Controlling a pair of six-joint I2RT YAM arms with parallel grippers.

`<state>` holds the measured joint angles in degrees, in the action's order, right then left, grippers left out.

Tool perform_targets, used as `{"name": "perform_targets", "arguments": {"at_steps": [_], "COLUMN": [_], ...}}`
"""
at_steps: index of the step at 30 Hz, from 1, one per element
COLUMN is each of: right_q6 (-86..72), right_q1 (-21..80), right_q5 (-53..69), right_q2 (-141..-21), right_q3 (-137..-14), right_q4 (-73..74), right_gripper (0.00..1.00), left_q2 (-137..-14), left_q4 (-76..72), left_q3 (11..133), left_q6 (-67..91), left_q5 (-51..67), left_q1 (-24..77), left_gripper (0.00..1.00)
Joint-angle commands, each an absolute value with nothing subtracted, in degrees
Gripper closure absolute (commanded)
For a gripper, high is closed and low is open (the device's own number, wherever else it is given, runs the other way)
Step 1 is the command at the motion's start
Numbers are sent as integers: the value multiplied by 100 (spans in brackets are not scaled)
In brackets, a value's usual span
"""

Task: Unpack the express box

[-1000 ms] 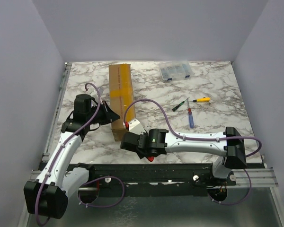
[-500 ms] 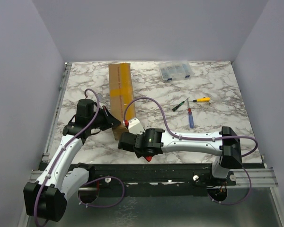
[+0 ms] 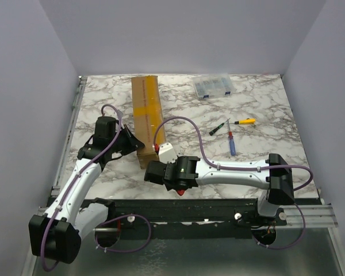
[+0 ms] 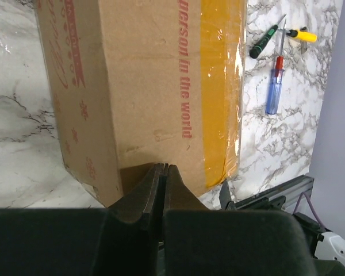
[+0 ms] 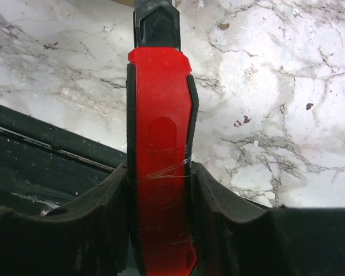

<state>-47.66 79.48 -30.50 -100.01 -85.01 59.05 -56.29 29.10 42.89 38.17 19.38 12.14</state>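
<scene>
On the left half of the counter [image 3: 259,103] we see the box [image 3: 147,115] lying flat. Its length runs from near to far, and its far end lies close to the counter's far edge. Yellowish tape [image 4: 221,86] runs along its top face, and red printing shows on the top and on the left side.

At the box's near end we find the left claw [image 4: 163,171] clenched, its two fingers pressed together with nothing between them. The tips sit right at the near edge of the cardboard, and we cannot tell whether they touch it.

Just right of that near end, the right claw [image 5: 159,172] is grasping a red knife [image 5: 159,115]. The fingers close on both sides of its handle, and its black nose reaches out past them over the marble.

Well to the right of the box lie three screwdrivers. The green screwdriver [image 3: 219,127] and the yellow screwdriver [image 3: 244,122] are close together, and the blue screwdriver [image 3: 232,144] lies just nearer than they do. A clear case [image 3: 214,87] rests far right of the box, near the far edge.
</scene>
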Motion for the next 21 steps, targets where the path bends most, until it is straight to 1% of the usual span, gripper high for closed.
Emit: {"name": "perform_targets", "arguments": {"at_steps": [1, 6, 10, 12, 14, 15, 17, 19, 21], "right_q6": [-5357, -5465, -5201, -4550, -3635, -3157, -2465, -2223, -2083], "right_q1": [7780, 7753, 7578, 7571, 7584, 7585, 7579, 7568, 7568], "right_q5": [-3827, -3946, -3738, -3467, -2953, -2623, -2121, -2028, -2014], "right_q2": [-9864, -9787, -9365, -9142, -8679, -8310, -7627, -7349, -7513], "right_q3": [-8314, -8261, -7853, -7617, -7208, -6864, -6084, -5948, -6183], "right_q4": [6825, 7005, 6510, 5894, 4909, 4268, 3258, 3035, 3240], "right_gripper": [100, 100, 100, 100, 100, 100, 100, 100, 100], "left_q2": [-6014, -6247, -6332, -6333, -6253, -6178, -5969, -5809, -5674], "left_q4": [4106, 4199, 4221, 4203, 4085, 4003, 3726, 3669, 3665], "left_q3": [4015, 4043, 4046, 4041, 4002, 3979, 3862, 3824, 3778], "left_q6": [3541, 3598, 3637, 3615, 3574, 3546, 3412, 3345, 3407], "left_q5": [462, 271, 165, 237, 449, 594, 1240, 1397, 1346], "left_q1": [1126, 1162, 1268, 1300, 1323, 1329, 1333, 1328, 1334], "left_gripper": [100, 100, 100, 100, 100, 100, 100, 100, 100]}}
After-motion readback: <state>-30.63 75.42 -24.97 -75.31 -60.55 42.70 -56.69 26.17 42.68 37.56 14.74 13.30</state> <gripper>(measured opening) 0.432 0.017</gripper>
